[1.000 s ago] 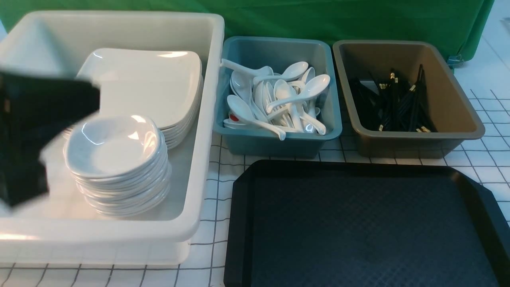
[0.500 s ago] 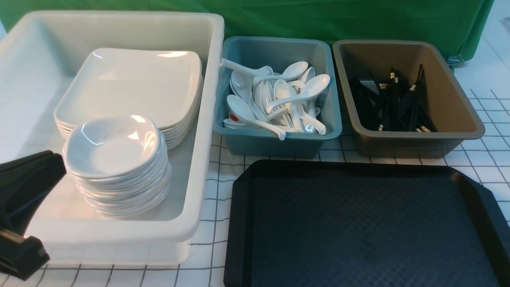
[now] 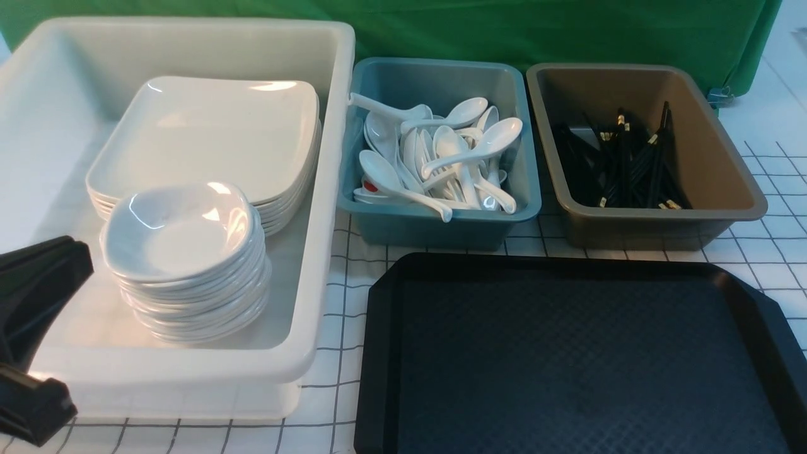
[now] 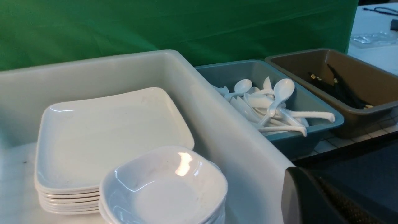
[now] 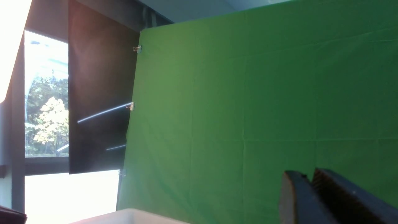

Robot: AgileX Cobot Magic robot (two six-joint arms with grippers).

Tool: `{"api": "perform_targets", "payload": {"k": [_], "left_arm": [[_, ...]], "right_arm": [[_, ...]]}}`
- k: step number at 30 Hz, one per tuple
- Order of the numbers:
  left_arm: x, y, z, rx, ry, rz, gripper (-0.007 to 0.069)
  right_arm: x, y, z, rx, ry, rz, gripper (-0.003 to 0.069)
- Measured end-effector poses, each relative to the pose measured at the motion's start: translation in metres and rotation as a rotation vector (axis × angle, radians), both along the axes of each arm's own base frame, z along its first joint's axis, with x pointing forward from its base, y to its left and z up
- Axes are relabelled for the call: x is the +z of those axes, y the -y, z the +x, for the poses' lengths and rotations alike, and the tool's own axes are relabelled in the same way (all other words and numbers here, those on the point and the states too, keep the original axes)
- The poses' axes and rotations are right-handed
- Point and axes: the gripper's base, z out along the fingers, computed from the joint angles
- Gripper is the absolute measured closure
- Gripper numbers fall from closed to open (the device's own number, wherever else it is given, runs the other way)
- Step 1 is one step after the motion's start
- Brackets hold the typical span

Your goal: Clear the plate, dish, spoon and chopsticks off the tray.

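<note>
Left gripper [image 3: 25,340] sits low at the desk's near-left corner, fingers spread apart. Right gripper [image 5: 311,193]: fingers together.

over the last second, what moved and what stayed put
The left end effector moved: it was up in front of the white tub, blurred, then dropped toward the robot and now sits low at the tub's near-left corner, holding nothing. In the last half second it barely shifted. The plates, dishes, spoons, chopsticks and bare tray stayed as they were.

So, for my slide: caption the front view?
Empty black tray beside bins of sorted plates, spoons, chopsticks.
</note>
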Motion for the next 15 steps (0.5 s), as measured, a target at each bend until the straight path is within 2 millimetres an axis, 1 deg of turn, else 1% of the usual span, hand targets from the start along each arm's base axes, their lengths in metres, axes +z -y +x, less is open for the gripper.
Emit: {"api": "perform_targets", "payload": {"k": [12,15], "left_arm": [[-0.0040,-0.0082,0.0014,0.033,0.047,0.316,0.0625],[-0.0057,-0.0100,-0.0014,0.055,0.045,0.289,0.0625]], "right_arm": [[0.0000,0.0000,0.0000,0.000,0.000,0.001,0.0537],[0.0000,0.0000,0.0000,0.000,0.000,0.001,0.0532]]}}
